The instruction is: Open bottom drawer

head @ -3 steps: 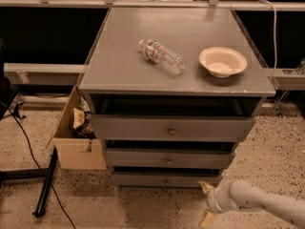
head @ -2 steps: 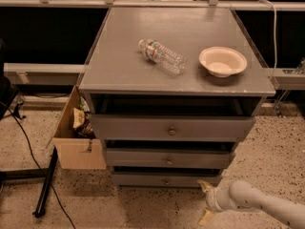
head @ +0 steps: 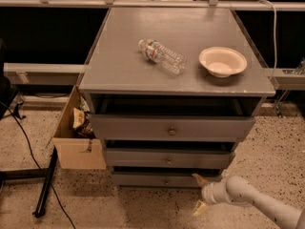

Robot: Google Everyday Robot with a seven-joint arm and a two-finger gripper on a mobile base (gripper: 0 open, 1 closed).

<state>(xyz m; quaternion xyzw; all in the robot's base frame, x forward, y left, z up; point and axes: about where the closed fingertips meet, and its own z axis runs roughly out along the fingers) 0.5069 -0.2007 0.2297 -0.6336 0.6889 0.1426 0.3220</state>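
So the gripper (head: 198, 193) is down low near the floor, in front of the right part of the cabinet. Its jaws are spread wide, one tip above the other, holding nothing. The bottom drawer (head: 143, 179) is right there, and the upper tip overlaps its front, though I can't tell if they touch. The front runs sideways, and its knob (head: 166, 181) sits off to the picture's left of the jaws. I'd guess it needs a sideways slide to straddle the knob.
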